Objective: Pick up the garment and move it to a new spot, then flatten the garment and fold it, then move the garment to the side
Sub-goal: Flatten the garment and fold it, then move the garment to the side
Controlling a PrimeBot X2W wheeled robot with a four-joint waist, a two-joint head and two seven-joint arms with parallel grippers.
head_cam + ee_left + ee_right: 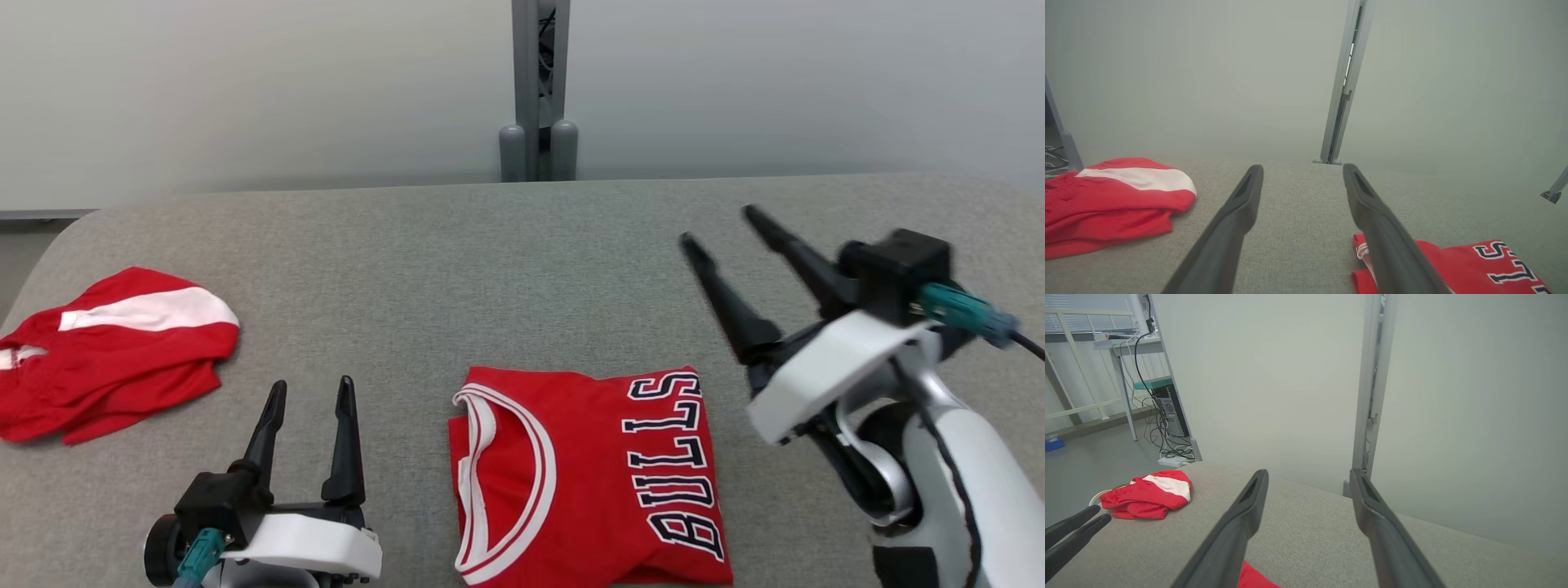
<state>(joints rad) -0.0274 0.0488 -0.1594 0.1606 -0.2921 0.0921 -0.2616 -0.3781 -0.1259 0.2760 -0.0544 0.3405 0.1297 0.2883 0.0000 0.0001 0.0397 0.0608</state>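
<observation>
Counts: 2 red garments, my 2 grippers, 1 table (490, 269), 1 post (539, 90).
Garments: folded jersey (588, 482) near centre, crumpled piece (114, 351) far left. Grippers: my left gripper (313, 382), my right gripper (718, 224).

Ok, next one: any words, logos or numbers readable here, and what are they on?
"BULLS": dark letters outlined in white on the folded red jersey, running sideways in the head view.
"LS": the end of that same word, in the left wrist view.
The crumpled red and white garment has no readable text.
</observation>
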